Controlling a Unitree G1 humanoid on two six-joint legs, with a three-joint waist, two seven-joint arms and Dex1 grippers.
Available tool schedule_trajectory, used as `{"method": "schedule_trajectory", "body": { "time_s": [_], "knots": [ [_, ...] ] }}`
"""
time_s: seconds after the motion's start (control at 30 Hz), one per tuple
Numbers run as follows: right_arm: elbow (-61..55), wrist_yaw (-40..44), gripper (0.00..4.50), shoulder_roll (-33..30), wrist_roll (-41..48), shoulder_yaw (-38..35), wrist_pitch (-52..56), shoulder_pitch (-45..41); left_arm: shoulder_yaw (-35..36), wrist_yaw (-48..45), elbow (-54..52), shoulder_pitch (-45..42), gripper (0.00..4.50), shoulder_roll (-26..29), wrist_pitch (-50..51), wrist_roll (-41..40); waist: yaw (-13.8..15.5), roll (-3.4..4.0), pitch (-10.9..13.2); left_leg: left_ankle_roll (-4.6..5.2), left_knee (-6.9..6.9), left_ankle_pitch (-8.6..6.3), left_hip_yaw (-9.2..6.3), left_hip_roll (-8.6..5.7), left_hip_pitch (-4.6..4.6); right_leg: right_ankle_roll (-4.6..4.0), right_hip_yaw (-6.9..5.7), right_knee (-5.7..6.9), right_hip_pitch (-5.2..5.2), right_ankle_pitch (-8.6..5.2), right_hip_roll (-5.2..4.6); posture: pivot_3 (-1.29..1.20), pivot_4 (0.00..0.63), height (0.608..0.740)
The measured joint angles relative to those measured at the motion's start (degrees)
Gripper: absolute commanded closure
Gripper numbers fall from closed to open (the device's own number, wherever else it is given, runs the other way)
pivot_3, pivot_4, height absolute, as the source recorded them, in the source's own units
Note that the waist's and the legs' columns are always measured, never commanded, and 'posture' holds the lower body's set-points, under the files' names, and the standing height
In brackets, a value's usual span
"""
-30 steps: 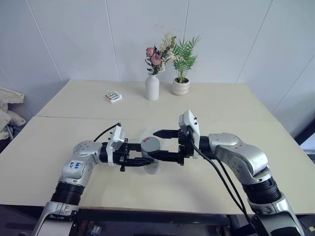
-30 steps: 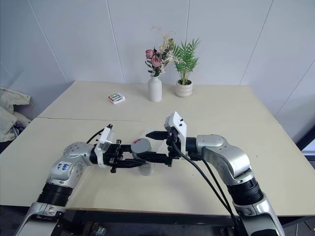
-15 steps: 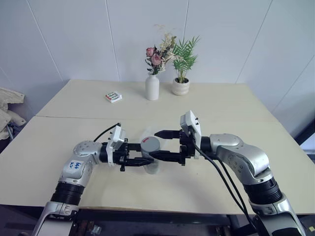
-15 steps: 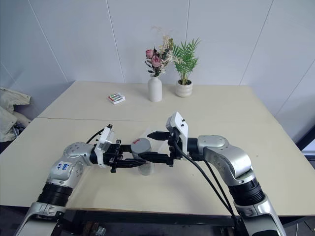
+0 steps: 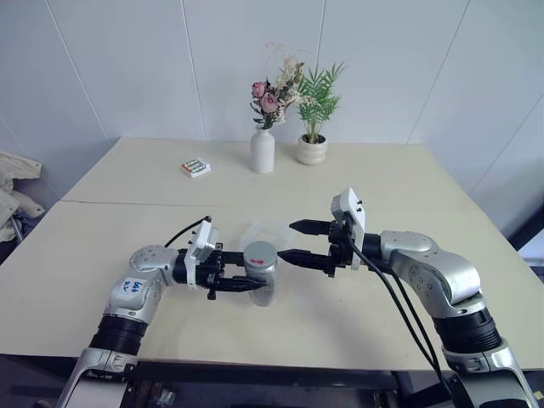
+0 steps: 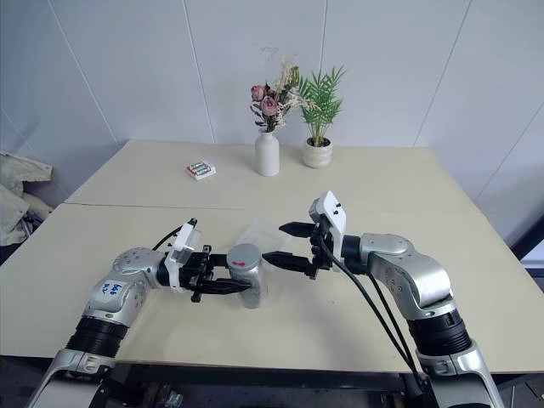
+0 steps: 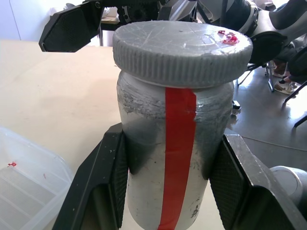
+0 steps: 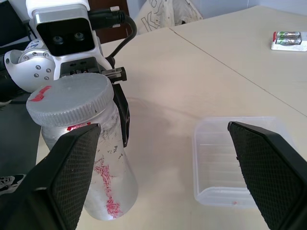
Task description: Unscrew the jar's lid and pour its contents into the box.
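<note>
Standing behind jar [image 5: 260,272], box [image 5: 263,231], vase [image 5: 263,150], plant pot [image 5: 312,150], small pack [image 5: 195,167]

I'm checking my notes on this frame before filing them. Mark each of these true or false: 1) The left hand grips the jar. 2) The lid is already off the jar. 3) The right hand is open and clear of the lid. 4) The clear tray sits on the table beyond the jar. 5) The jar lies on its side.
1) True: the left hand is shut on the small clear cylindrical jar with a red stripe.
2) False: the round silver-grey screw lid sits on the jar.
3) True: the right hand is open, apart from the lid.
4) True: the shallow clear plastic box lies just beyond the jar.
5) False: it is held upright.
</note>
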Motion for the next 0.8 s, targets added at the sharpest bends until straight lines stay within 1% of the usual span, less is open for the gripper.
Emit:
{"method": "schedule_trajectory", "body": {
  "time_s": [0.2,0.4,0.53,0.7,0.8],
  "knots": [
    [-0.2,1.3,0.02,-0.8,0.2,-0.1,0.0,0.7,0.0,-0.1,0.0,0.0,2.52,0.0,0.0,0.0,0.0,0.00,0.0,0.00,0.00,0.00,0.00,0.00,0.00,0.00,0.00,0.00,0.00,0.00,0.00,0.00,0.150,0.740],
    [-0.2,2.7,0.02,-3.0,0.4,-1.0,0.1,1.0,0.0,-0.2,0.0,0.0,2.52,0.0,0.0,0.0,0.1,0.00,0.0,0.00,0.00,0.00,0.00,0.00,0.00,0.00,0.00,0.00,0.00,0.00,0.00,0.00,0.150,0.740],
    [-0.5,4.7,0.02,-4.5,2.6,-2.7,1.7,1.9,0.0,-0.3,0.0,0.0,2.52,0.2,0.0,0.0,0.0,0.00,0.0,0.00,0.00,0.00,0.00,0.00,0.00,0.00,0.00,-0.02,0.01,0.00,0.00,0.00,0.150,0.740],
    [-3.3,5.9,0.02,-4.4,6.2,-2.9,4.1,1.9,0.0,-0.3,0.0,0.0,2.52,0.2,0.0,0.0,0.0,0.00,0.0,0.00,0.00,0.00,0.00,0.01,0.01,0.00,0.00,0.00,0.01,0.00,0.01,0.00,0.150,0.740],
    [-4.7,5.4,0.02,-2.4,7.3,-2.1,5.1,1.5,0.0,-0.4,0.0,0.0,2.52,0.2,0.0,0.0,0.0,0.00,0.0,0.00,0.01,0.00,0.00,0.01,0.01,0.00,0.01,0.00,0.01,0.00,0.01,0.00,0.150,0.740]
  ]
}}
